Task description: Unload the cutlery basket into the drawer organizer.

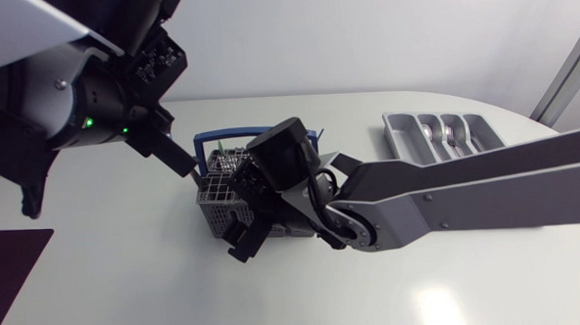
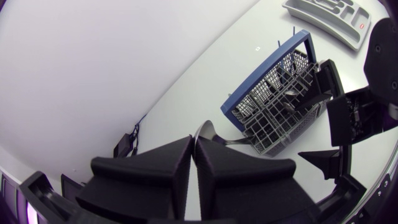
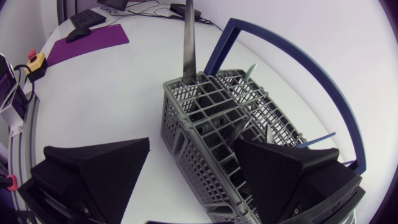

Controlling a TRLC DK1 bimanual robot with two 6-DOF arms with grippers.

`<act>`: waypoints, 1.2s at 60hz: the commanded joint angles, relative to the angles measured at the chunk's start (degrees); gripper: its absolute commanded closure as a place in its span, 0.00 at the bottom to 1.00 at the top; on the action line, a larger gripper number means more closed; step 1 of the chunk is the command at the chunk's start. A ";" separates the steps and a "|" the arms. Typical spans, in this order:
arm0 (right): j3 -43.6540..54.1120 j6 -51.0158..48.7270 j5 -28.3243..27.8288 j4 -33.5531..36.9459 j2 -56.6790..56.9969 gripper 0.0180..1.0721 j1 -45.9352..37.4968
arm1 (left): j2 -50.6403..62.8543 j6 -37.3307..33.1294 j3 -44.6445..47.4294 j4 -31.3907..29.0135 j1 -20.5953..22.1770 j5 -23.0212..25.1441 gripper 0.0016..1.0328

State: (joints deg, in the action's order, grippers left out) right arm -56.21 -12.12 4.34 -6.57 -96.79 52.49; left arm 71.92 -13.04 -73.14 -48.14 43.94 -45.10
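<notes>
White counter (image 1: 129, 287), nothing fancy. The cutlery basket (image 1: 221, 190) sits about mid-counter, and the drawer organizer (image 1: 444, 134) is well apart from it on the right arm's side, toward the far edge. The basket is the grey mesh kind with a blue hoop handle (image 3: 292, 56).

The left hand (image 2: 194, 149) hangs just over the basket's corner on its own side, fingers pinched tight on a piece of cutlery (image 3: 188, 43). A shiny rounded end pokes out past the fingertips and the long flat part runs down into a corner compartment, so it isn't clear of the basket yet. Could be a spoon, honestly can't tell for sure.

The right hand (image 3: 193, 152) is spread wide over the opposite end of the basket, one finger outside the wall and the other over the compartments. It's not clamping anything as far as the views show. It looks more like it's held open by the basket, not steadying it.

Progress-wise, the organizer already has a couple of spoons (image 1: 433, 132) (by the look of them) lying in its middle slots, so the job is underway. A few more handles (image 3: 249, 71) stick up in the basket, plus the one in the left hand. Call it somewhere in the middle. This piece needs lifting out, carrying across and dropping in a slot, then the rest.
</notes>
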 commanded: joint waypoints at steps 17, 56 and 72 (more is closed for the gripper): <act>-0.75 1.13 0.06 -1.08 -1.20 0.07 0.60 | 1.56 1.26 -4.46 -1.61 1.67 -0.60 0.94; 5.49 -0.19 0.06 0.06 12.24 0.07 0.42 | -1.43 6.71 -9.56 -6.00 -4.57 11.09 0.93; 11.91 -1.85 -0.21 2.79 26.04 0.08 -0.02 | -0.55 13.65 -8.33 -6.70 -10.63 29.81 0.93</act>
State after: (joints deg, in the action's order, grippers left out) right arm -47.33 -13.26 4.25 -5.02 -73.60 52.51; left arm 71.26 -2.98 -81.06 -54.57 35.00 -18.70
